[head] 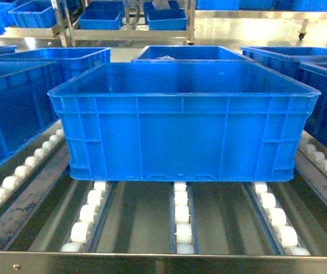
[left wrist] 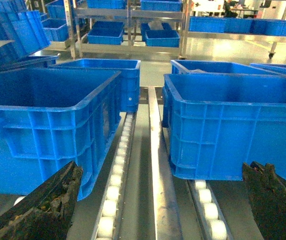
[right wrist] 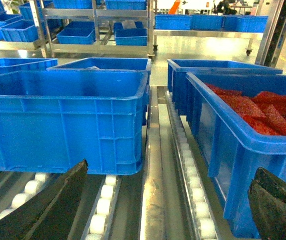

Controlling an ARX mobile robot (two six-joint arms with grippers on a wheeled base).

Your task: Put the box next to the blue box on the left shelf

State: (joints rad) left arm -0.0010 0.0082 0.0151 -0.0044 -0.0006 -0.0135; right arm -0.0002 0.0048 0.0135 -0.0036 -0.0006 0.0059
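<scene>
Six large blue crates are visible on the rack from the head camera: one central crate (head: 183,120), one behind it (head: 186,53), two at left (head: 15,108), two at right (head: 323,103) making six. Three roller lanes (head: 181,220) run beneath the central crate.

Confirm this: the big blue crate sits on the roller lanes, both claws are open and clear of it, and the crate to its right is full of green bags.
Wrong on one point: the right wrist view shows the neighbouring crate holding red bags, not green. The big blue crate does sit on the roller lanes, with both claws open and clear.
</scene>
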